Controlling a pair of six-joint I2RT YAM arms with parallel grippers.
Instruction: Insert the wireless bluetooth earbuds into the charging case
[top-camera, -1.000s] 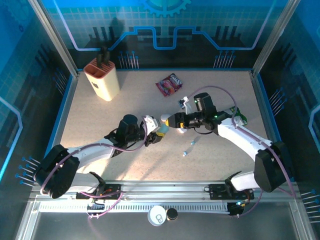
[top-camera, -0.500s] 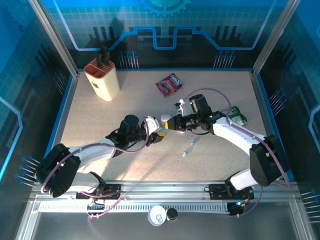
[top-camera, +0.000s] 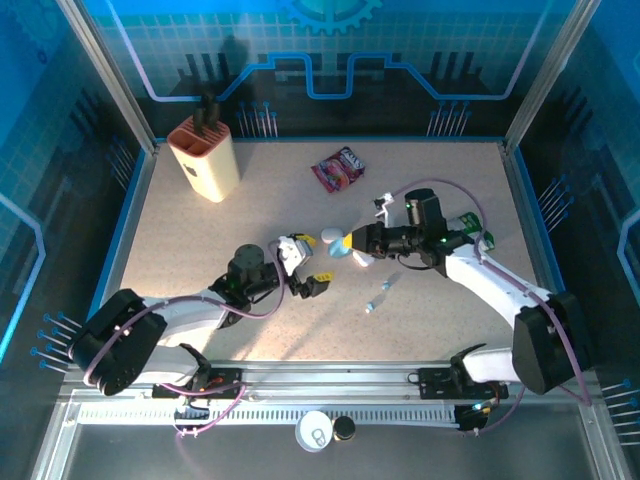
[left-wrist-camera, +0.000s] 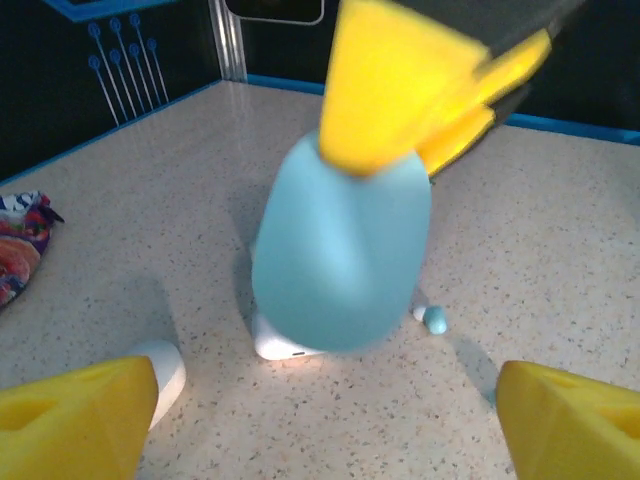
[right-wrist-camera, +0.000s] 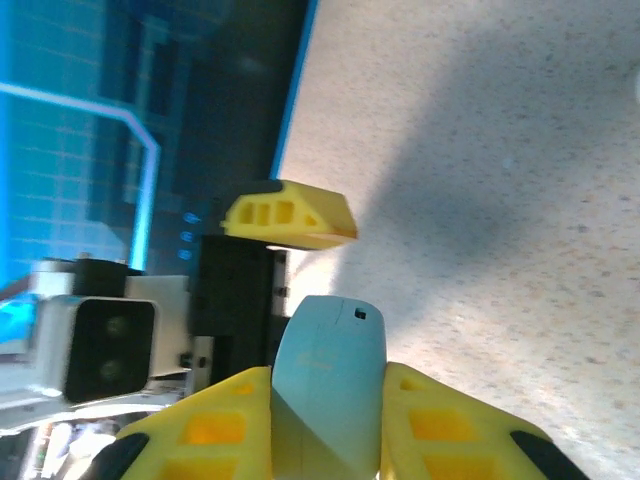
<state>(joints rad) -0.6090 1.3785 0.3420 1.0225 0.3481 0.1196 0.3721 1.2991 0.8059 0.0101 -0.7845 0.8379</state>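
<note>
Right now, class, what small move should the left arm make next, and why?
Probably ease the left gripper forward to the blue case held up by the right gripper, to take it. The left gripper is open and holds nothing, while the right gripper is clamped on the case, so the left is the free one.

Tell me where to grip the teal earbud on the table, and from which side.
Probably pinch its rounded body from straight above: the teal earbud lies low on the table, too small to reach sideways. The pale blue case is held high above the table by the right gripper.
</note>
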